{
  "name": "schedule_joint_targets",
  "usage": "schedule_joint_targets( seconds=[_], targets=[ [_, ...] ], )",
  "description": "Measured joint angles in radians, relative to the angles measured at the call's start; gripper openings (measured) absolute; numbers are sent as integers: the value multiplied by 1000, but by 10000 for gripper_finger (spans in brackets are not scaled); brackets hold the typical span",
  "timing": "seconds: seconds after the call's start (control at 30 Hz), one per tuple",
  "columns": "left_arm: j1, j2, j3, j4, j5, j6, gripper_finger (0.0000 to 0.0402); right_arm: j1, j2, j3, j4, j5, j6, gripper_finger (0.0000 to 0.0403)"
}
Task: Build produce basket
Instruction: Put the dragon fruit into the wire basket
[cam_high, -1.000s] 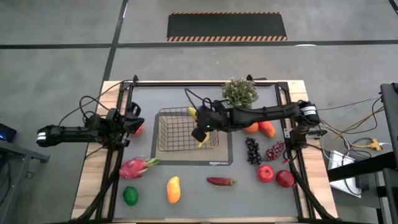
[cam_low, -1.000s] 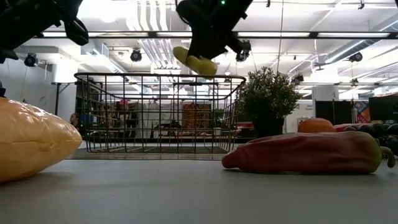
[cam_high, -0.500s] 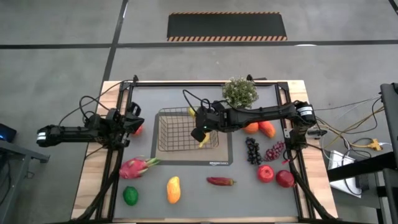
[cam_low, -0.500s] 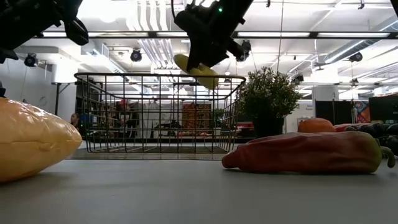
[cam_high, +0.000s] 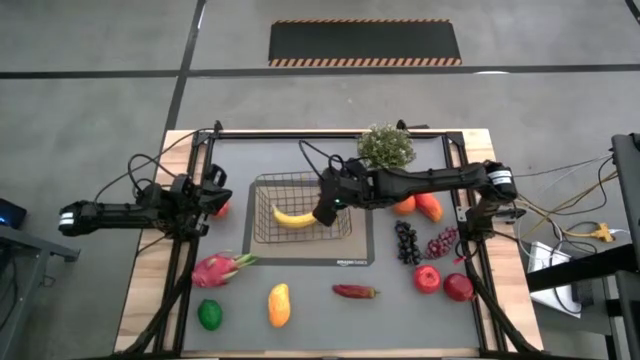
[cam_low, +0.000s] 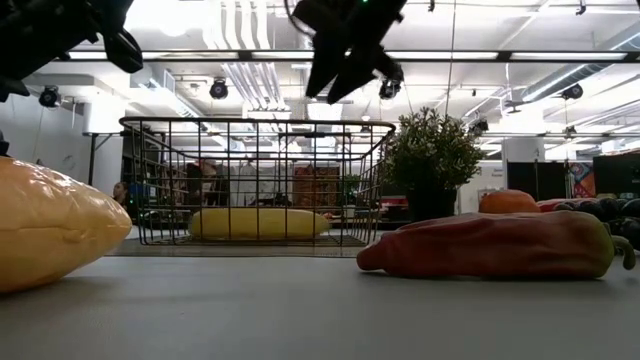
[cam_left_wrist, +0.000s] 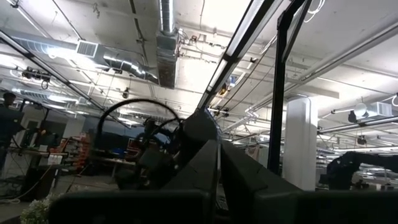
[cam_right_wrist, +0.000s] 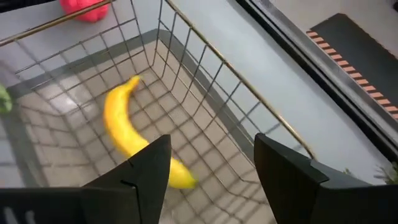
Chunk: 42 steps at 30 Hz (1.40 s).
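The wire basket (cam_high: 262, 214) stands on the dark mat in the middle of the table. The yellow banana (cam_high: 295, 217) lies flat on the basket's floor; it also shows in the low view (cam_low: 258, 223) and the right wrist view (cam_right_wrist: 124, 134). My right gripper (cam_high: 323, 211) hangs open and empty above the basket's right part, over the banana (cam_right_wrist: 211, 149). My left gripper (cam_high: 214, 193) waits at the table's left edge, shut, beside a red apple (cam_high: 223, 209).
A dragon fruit (cam_high: 217, 268), lime (cam_high: 210, 314), mango (cam_high: 279, 304) and red pepper (cam_high: 355, 292) lie near the front. Grapes (cam_high: 405, 243), two apples (cam_high: 427, 278), and orange fruits (cam_high: 416, 207) lie at the right. A potted plant (cam_high: 386, 147) stands behind the basket.
My right gripper has opened and let go of the banana above the basket. The banana has fallen and now lies flat on the basket's floor. The gripper has stayed above the basket's right part.
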Motion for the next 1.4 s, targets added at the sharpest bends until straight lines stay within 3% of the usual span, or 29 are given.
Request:
schedule_joint_targets(
  seconds=[0.4,0.7,0.93,1.17,1.27,1.4],
  targets=[
    [0,66,0,2,3,-72,3,201,-106,-28,-136,7,-8,203],
    [-1,106,39,55,-5,-320,3,325,-160,-108,-123,9,-73,203],
    [-16,210,169,44,4,-376,3,347,-241,-230,-17,11,-143,203],
    [-102,329,312,37,89,-522,3,345,-379,-407,193,10,-261,203],
    [-163,364,382,-57,86,-532,1,345,-442,-486,294,8,-294,203],
    [-236,401,500,-339,31,-550,0,345,-521,-582,407,8,-336,203]
  ],
)
